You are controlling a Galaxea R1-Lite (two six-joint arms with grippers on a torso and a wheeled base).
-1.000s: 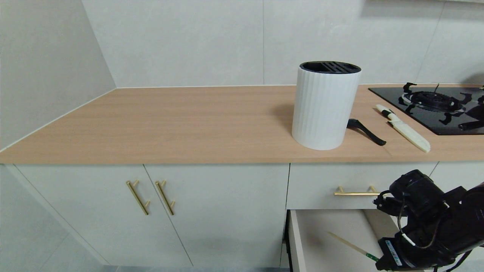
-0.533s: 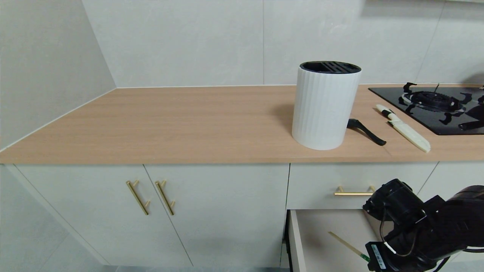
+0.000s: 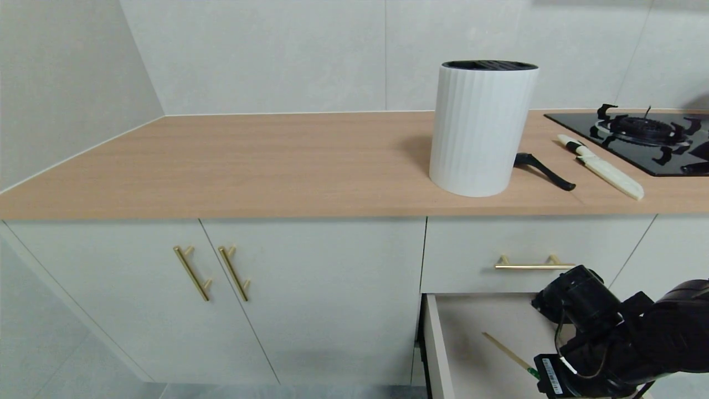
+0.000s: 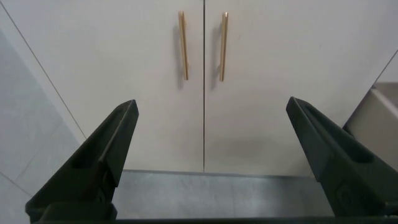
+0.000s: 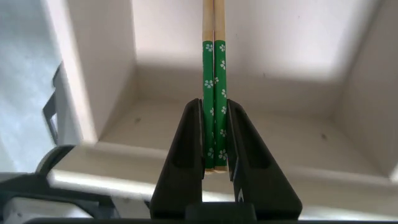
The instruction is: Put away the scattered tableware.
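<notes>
The chopsticks (image 5: 214, 74) lie low over the open drawer (image 3: 436, 343). Their long axis runs straight out from the right hand (image 5: 215, 115), which is clamped on their green ends, with the tips pointing into the drawer. The left hand (image 4: 211, 107) gapes wide, holding nothing, and faces the doors (image 4: 124, 62).

Wood counter (image 3: 249, 160) w/ a tall white ribbed knife block (image 3: 481, 130) standing upright. Just R of it I see a black-handled tool (image 3: 545, 172) lying flat, then a white knife (image 3: 601, 167), near the gas hob (image 3: 637, 136) at far R. Btm R, my R gripper (image 3: 538, 376) holds thin green-ended chopsticks (image 3: 507, 353) over an open drawer (image 3: 436, 343).
</notes>
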